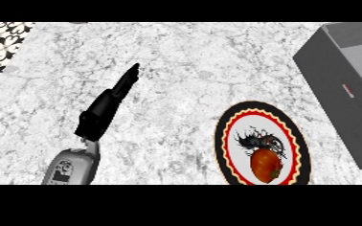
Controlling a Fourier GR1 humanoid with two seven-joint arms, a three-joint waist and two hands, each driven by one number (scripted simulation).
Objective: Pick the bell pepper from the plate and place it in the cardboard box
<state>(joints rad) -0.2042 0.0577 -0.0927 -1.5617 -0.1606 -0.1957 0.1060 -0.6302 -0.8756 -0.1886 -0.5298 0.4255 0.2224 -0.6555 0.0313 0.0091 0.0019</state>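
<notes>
My black left hand (106, 106), fingers straight and pressed together, points toward 1 o'clock; red-orange bell pepper (265, 166) rests on black-rimmed round plate (225, 139), grey box (332, 76) at 2 o'clock.

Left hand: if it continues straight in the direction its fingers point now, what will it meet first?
Probably nothing. The left hand has straight fingers aimed up and slightly right in the head view, over bare marble counter. The plate, bell pepper and cardboard box all lie off to its right.
</notes>
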